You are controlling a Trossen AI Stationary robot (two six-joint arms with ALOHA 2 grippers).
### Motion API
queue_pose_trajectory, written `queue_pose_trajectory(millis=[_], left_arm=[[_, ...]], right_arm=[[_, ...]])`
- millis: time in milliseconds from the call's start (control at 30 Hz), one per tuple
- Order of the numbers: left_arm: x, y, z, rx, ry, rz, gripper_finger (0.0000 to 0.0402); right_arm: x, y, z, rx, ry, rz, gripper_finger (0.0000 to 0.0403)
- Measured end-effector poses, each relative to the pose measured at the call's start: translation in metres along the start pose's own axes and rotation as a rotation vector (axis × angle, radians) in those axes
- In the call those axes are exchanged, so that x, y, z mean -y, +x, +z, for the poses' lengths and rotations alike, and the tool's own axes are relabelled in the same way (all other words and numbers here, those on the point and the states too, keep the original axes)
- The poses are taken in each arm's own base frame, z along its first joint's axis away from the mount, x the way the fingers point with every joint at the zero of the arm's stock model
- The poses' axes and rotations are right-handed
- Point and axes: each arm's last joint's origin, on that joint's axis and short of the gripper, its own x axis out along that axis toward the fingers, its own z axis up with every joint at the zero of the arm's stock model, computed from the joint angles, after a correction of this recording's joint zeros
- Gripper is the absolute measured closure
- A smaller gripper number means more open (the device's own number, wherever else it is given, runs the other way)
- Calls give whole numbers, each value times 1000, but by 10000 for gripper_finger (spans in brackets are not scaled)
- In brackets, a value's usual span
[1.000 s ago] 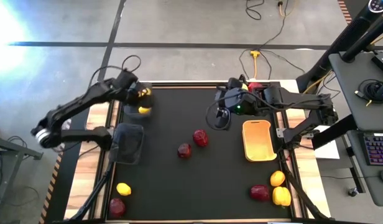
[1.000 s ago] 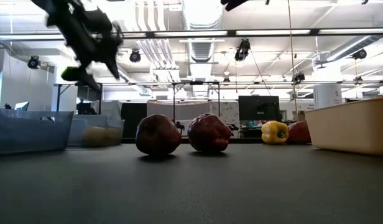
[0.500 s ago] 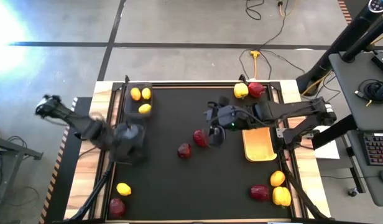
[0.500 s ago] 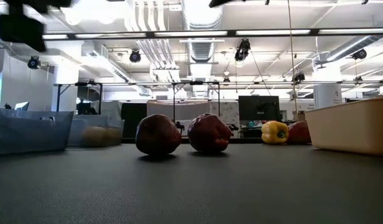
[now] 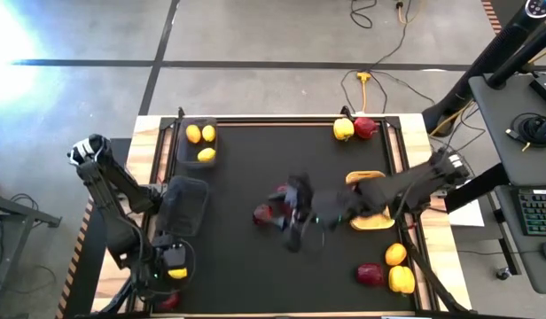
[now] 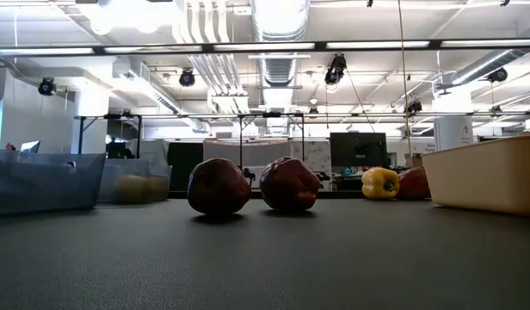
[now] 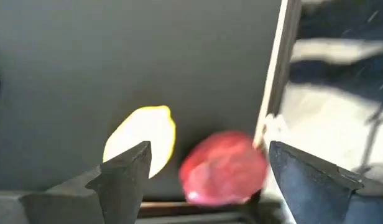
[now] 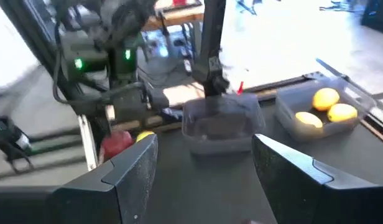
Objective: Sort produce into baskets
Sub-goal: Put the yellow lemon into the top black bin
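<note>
No legible brand, label or writing on any item. Containers, high view: a clear plastic tub (image 5: 199,143) at about 10 o'clock on the black table mat (image 5: 255,266) holds three yellow lemons (image 5: 200,134); a second clear plastic tub (image 5: 183,206) at 9 o'clock shows no contents I can make out; the orange-tan basket (image 5: 372,218) at 3 o'clock is partly covered by the right arm, contents not visible. Loose produce: a yellow pepper (image 5: 343,129) touching a red fruit (image 5: 364,128) at 1 o'clock; two dark red fruits (image 5: 265,213) near centre, just beside the right gripper (image 5: 295,223); at 4–5 o'clock an orange fruit (image 5: 395,255), a dark red fruit (image 5: 370,274) and a yellow pepper (image 5: 401,280) close together; at 7 o'clock a yellow lemon (image 5: 175,272) with a red fruit (image 5: 167,299) just beside it near the table edge. Left gripper (image 5: 171,266) hangs over that lemon; in its wrist view the fingers (image 7: 126,171) stand spread, nothing between them, lemon and red fruit below. Right gripper sits over mat centre, fingers (image 8: 132,171) spread apart, holding nothing.
</note>
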Motion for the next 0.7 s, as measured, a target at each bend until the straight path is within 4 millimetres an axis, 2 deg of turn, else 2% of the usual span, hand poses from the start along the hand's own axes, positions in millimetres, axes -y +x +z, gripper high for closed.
queue_pose_trajectory(millis=[167,333,500,700], left_arm=[[0,12,0,-33,184,65,94],[-2,25,-1,-75,335,132,94],[-5,34,-1,-113,394,152,94],[-26,53,-9,-174,406,190,94]], right_arm=[[-39,8,-13,3,13,-23,154],[-63,15,-16,19,8,-24,154],[-71,21,-12,-17,-40,-44,154],[-73,25,-10,-39,-69,-55,154]])
